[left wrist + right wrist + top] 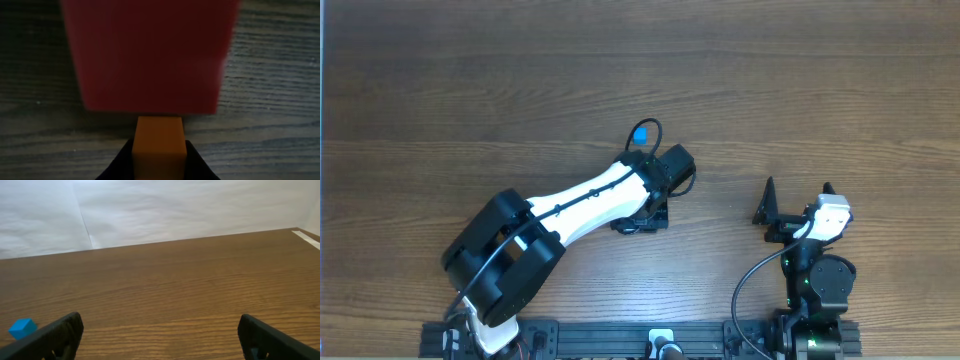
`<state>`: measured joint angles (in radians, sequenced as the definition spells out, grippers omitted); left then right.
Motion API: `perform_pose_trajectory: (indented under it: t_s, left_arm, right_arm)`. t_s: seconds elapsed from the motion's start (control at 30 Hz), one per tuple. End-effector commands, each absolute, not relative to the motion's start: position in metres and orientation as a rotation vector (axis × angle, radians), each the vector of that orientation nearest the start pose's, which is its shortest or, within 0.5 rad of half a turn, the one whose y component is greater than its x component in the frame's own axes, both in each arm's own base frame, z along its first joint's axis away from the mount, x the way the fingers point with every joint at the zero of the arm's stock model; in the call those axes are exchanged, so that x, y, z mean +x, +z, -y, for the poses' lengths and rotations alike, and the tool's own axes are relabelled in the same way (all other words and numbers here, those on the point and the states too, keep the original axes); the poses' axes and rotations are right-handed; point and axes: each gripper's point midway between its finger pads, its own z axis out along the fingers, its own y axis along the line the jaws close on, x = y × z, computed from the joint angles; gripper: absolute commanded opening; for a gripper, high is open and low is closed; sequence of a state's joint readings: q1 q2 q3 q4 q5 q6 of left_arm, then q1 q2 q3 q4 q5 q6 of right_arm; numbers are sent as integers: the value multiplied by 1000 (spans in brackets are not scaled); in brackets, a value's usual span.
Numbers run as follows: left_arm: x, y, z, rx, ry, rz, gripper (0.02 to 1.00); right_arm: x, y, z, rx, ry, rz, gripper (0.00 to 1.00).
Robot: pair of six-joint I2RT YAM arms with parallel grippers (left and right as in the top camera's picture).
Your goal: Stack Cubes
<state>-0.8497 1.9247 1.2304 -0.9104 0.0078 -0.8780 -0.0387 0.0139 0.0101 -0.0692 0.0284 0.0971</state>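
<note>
In the left wrist view a small orange cube point(158, 145) sits between my left gripper's dark fingers, which are shut on it. Right beyond it a large red cube point(150, 52) rests on the wooden table, very close to the camera. From above, the left arm reaches toward the table's middle and its gripper point(642, 215) points down, hiding both cubes. A small blue cube point(640, 134) lies on the table just beyond that wrist, also seen as the blue cube point(22, 328) in the right wrist view. My right gripper point(797, 195) stands open near its base, holding nothing.
The wooden table point(800, 90) stretches bare across the far side and the right. A pale wall point(175, 210) rises behind the table's far edge.
</note>
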Motion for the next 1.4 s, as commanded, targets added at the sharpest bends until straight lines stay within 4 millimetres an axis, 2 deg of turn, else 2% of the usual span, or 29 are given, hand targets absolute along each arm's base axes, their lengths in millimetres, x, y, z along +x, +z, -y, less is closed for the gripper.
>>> perform_pose_trajectory:
  t_s: [0.03,0.33,0.6,0.8,0.9,1.07,1.4]
  left_arm:
    - [217,-3,241,-56,86,-3170,40]
    - [220,3,242,-60,62,-3158,42]
    - [232,51,243,-76,-53,-3087,38]
    - [251,91,242,-54,-43,-3017,38]
    - [261,103,246,-43,-73,-2987,36]
    - [273,103,242,-61,-84,-2974,38]
    - [282,86,243,-31,-58,-2988,36]
  right_arm:
    - [246,157,17,138,3,-1637,991]
    - [246,157,17,138,3,-1637,993]
    - [246,157,18,139,2,-1637,991]
    - [246,157,18,138,2,-1637,993]
    - [246,157,17,138,3,-1637,993]
    - [246,157,17,138,3,-1637,993]
    - [246,157,18,139,2,-1637,991]
